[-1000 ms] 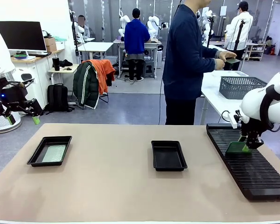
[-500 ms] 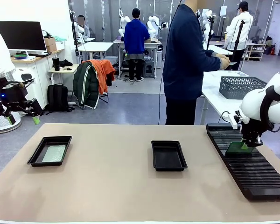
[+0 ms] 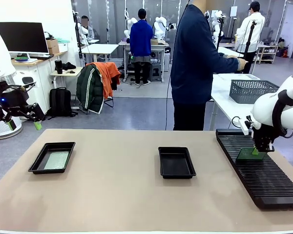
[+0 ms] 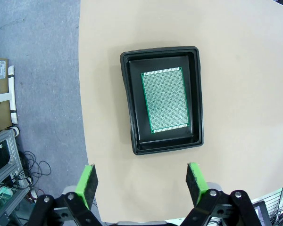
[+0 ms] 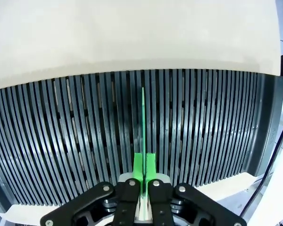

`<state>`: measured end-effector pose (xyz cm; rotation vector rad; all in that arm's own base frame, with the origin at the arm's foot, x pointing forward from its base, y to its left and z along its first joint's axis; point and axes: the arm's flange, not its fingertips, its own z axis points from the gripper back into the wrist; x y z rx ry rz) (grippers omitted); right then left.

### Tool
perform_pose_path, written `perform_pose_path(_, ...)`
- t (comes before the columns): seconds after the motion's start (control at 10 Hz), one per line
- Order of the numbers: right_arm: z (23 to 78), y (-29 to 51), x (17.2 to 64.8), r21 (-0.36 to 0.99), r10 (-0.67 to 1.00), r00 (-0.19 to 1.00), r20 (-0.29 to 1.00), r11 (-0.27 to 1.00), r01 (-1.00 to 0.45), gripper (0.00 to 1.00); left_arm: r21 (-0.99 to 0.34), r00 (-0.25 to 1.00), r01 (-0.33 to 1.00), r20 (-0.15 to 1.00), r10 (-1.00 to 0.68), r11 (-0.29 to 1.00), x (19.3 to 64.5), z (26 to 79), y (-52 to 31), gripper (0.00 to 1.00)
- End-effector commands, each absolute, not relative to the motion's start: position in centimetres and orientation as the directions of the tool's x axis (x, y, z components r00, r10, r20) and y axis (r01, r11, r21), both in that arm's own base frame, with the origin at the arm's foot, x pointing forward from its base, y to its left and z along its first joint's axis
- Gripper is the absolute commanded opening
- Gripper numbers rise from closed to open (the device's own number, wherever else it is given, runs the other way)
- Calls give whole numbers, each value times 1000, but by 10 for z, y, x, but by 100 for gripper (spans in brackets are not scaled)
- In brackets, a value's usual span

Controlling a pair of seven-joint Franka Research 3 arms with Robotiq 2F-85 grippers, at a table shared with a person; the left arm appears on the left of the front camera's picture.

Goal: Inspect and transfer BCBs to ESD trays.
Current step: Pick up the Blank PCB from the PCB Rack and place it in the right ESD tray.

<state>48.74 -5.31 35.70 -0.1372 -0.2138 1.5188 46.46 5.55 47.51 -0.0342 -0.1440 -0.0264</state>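
A pale green BCB (image 3: 57, 160) lies flat in the left ESD tray (image 3: 38, 165); from above, the same board (image 4: 166, 100) lies in its tray (image 4: 130, 117), below my open left gripper (image 4: 142, 182), which hangs high over the table edge. A second ESD tray (image 3: 176, 162) sits mid-table with nothing in it. My right gripper (image 3: 256, 151) is shut on the top edge of another BCB (image 3: 247, 155), standing on edge in the slotted rack (image 3: 263, 183). Seen edge-on, that board (image 5: 143, 127) runs between the pinched pads (image 5: 138, 168).
The long black ribbed rack (image 5: 61, 136) fills the table's right side. A person in a dark blue top (image 3: 195, 63) stands beyond the far edge, turned toward a side table with a grey mesh basket (image 3: 251, 90). Bare table lies between the trays.
The right gripper has closed on the board. The person's hand has moved farther right. The left arm is still.
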Motion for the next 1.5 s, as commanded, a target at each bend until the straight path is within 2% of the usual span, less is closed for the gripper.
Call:
perform_pose_path(0.0,354,-57,492,-210,999,47,26,52,-976,0,-31,988,33,151,-28,999,463,473,56,100)
perform_pose_path(1.2,357,-53,487,-222,998,39,54,50,-974,0,-31,988,33,151,-28,999,463,473,56,100)
perform_pose_path(1.3,357,-52,488,-222,998,33,48,42,-974,3,-31,988,33,151,-28,999,463,473,56,100)
perform_pose_path(1.4,384,-54,483,-236,999,22,46,32,-971,3,-31,988,33,151,-28,999,463,473,56,100)
